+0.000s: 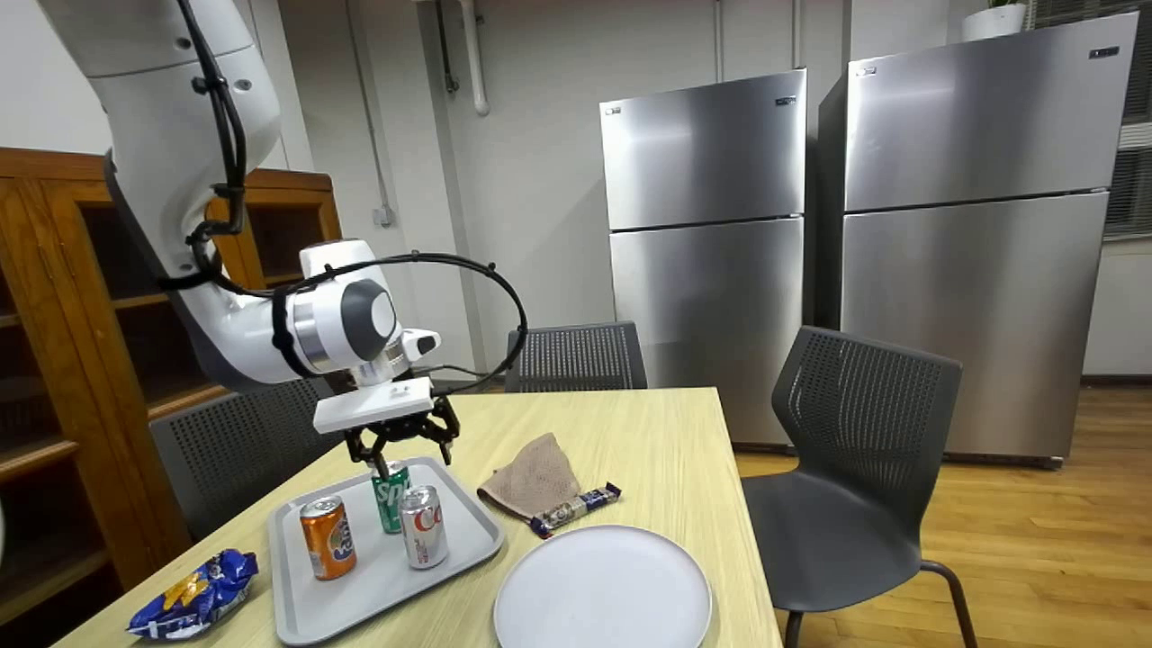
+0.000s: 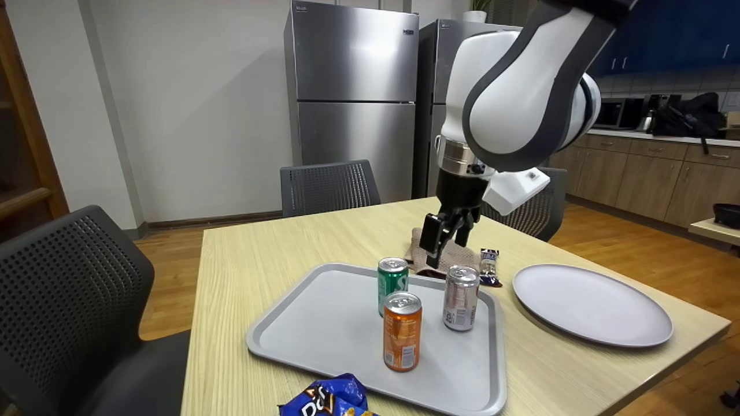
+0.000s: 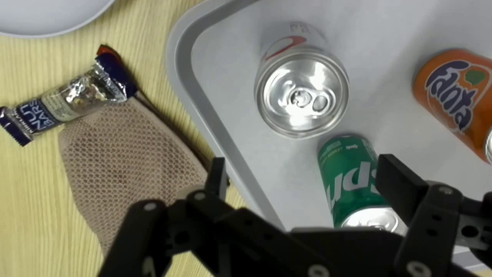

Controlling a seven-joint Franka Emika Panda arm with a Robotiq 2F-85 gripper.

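Note:
My gripper (image 3: 301, 169) stands open above the edge of the grey tray (image 3: 207, 111), with nothing held between its fingers. Nearest is the green Sprite can (image 3: 348, 173), upright on the tray; in the wrist view the right finger (image 3: 399, 184) overlaps part of it. The left finger (image 3: 217, 177) appears over the tray's rim, beside a tan mesh cloth (image 3: 130, 157). A silver Coke can (image 3: 301, 96) and an orange Fanta can (image 3: 457, 96) also stand on the tray. In an exterior view the gripper (image 2: 446, 248) hangs behind the Sprite (image 2: 392, 280) and Coke (image 2: 461, 297) cans.
A nut bar (image 3: 69, 98) lies against the cloth. A round pale plate (image 1: 603, 589) sits on the table beside the tray, and a blue chip bag (image 1: 198, 594) lies on the tray's far side from it. Chairs (image 1: 855, 432) surround the table.

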